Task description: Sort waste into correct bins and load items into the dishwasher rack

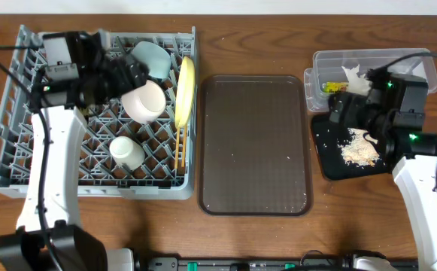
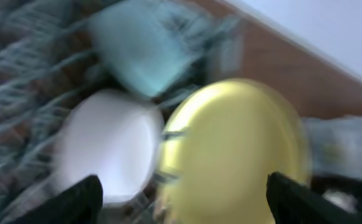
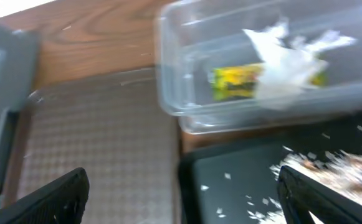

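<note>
In the grey dishwasher rack (image 1: 7, 150) stand the yellow plate (image 1: 186, 90) on edge, the light blue bowl (image 1: 152, 59), the white bowl (image 1: 144, 102), the white cup (image 1: 126, 152) and the chopsticks (image 1: 178, 149). My left gripper (image 1: 141, 75) hovers open over the bowls; its blurred wrist view shows the plate (image 2: 237, 149) and white bowl (image 2: 109, 146) beyond empty fingers. The clear tub (image 3: 187, 93) holds tissue (image 3: 286, 59) and the wrapper (image 3: 233, 81). Food scraps (image 1: 359, 149) lie in the black tray (image 1: 335, 162). My right gripper (image 1: 342, 113) is open and empty above that tray's left edge.
A large dark brown serving tray (image 1: 254, 143) lies between the rack and the bins, with a few crumbs on it. Both arms' cables hang over the rack and the tub. The wooden table's far edge runs just behind the rack and the tub.
</note>
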Available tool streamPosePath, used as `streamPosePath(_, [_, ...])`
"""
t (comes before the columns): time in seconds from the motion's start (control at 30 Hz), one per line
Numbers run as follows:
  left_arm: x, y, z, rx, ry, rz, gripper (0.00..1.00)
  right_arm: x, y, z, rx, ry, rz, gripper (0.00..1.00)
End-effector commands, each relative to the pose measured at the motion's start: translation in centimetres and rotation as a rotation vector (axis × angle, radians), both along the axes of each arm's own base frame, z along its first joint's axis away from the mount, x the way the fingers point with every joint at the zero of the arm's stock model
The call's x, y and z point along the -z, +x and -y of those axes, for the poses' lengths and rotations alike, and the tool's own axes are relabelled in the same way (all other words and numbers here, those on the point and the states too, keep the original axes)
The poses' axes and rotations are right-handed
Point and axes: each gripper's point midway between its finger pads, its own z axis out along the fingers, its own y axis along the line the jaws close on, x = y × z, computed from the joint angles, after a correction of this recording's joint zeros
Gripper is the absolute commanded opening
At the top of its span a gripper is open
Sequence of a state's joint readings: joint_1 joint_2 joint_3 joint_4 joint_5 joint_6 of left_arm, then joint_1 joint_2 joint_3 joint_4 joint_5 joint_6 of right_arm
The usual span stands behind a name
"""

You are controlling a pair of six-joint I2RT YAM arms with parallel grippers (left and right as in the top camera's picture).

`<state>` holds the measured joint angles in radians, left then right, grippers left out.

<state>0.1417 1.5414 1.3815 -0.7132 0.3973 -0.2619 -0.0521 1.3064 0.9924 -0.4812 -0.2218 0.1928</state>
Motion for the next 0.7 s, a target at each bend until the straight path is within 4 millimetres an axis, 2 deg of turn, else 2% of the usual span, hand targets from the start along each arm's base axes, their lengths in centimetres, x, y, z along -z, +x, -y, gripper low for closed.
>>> streamPosePath(0.0, [3.0, -2.7, -4.4, -0.185, 0.205, -0.181, 0.86, 0.9, -0.1, -1.6, -0.094, -0.012, -0.026, 0.99])
streamPosePath(0.1, [4.6, -6.4, -4.3, -0.178, 0.216, -0.347, 0.86, 3.9, -1.1, -0.9, -0.068, -0.035, -0.151, 0.99])
streamPosePath(0.2, [5.3, -9.4, -4.0, -0.165, 0.215, -0.47, 0.86, 6.7, -3.9, -0.7, -0.079, -0.047, -0.317, 0.99])
streamPosePath(0.27, [5.4, -10.6, -3.8, -0.157, 0.214, -0.518, 0.86, 7.7, -5.6, -0.3, -0.065, -0.063, -0.401, 0.99])
streamPosePath(0.37, [5.2, -11.8, -3.3, -0.107, 0.23, -0.532, 0.86, 8.0, -7.2, 0.5, -0.04, -0.1, -0.46, 0.99])
streamPosePath(0.5, [4.4, -13.2, -2.1, -0.053, 0.253, -0.478, 0.86, 7.3, -8.8, 0.9, -0.027, -0.124, -0.49, 0.99])
streamPosePath(0.67, [2.8, -14.6, -1.3, -0.047, 0.319, -0.272, 0.86, 5.6, -9.5, 0.7, -0.024, -0.125, -0.366, 0.99])
